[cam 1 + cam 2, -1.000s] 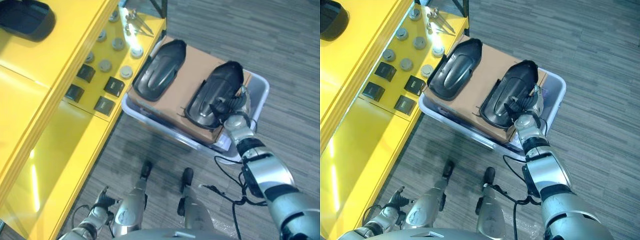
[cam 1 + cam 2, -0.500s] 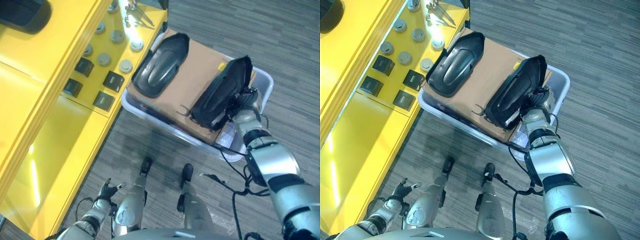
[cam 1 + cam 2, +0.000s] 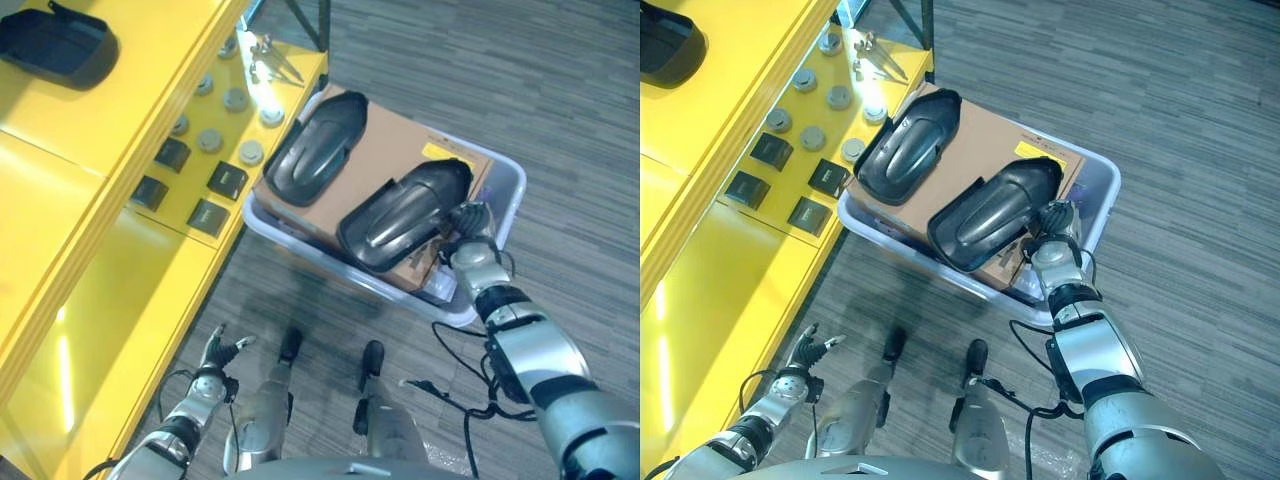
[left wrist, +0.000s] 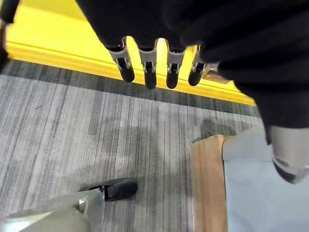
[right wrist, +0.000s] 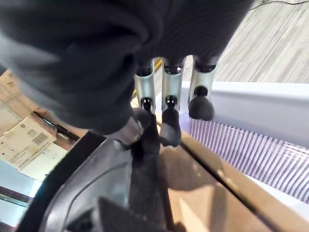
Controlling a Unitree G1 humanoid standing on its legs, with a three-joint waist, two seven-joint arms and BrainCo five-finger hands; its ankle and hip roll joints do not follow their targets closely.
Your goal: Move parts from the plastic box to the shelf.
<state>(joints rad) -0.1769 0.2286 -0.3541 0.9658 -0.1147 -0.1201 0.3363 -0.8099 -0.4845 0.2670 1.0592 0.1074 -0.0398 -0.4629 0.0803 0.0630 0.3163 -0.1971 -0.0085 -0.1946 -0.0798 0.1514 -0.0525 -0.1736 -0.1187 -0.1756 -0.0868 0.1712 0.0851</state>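
Your right hand (image 3: pixel 1055 222) is down at the plastic box (image 3: pixel 1102 190), with its fingers (image 5: pixel 166 112) curled onto the edge of the nearer black part (image 3: pixel 990 212), pinching its rim against the thumb. You can see the grip up close in the right wrist view: dark fingertips sit right on the part's edge, with the brown cardboard (image 5: pixel 212 198) under it and the box's pale ribbed wall just beyond. The part lies flat on the cardboard while the end away from your hand points toward the yellow shelf (image 3: pixel 120 130).

The second black part (image 3: pixel 315 148) lies flat on the cardboard sheet (image 3: pixel 400 150) that covers the top of the box, closer to the shelf and apart from the held one. The box itself sits on the grey carpet floor (image 3: pixel 560 100), its corner just beside the shelf's lower level.

On that lower level you've got a row of round grey discs (image 3: pixel 210 140), some small black square blocks (image 3: pixel 228 180) and a metal tool (image 3: pixel 272 55) near the far end. One more black part (image 3: pixel 60 45) rests on the shelf's upper level, at the far left.

Your left hand (image 3: pixel 215 352) hangs low by the shelf front, fingers spread and relaxed, holding nothing. Its wrist view shows straight fingers (image 4: pixel 147 63) over the carpet.
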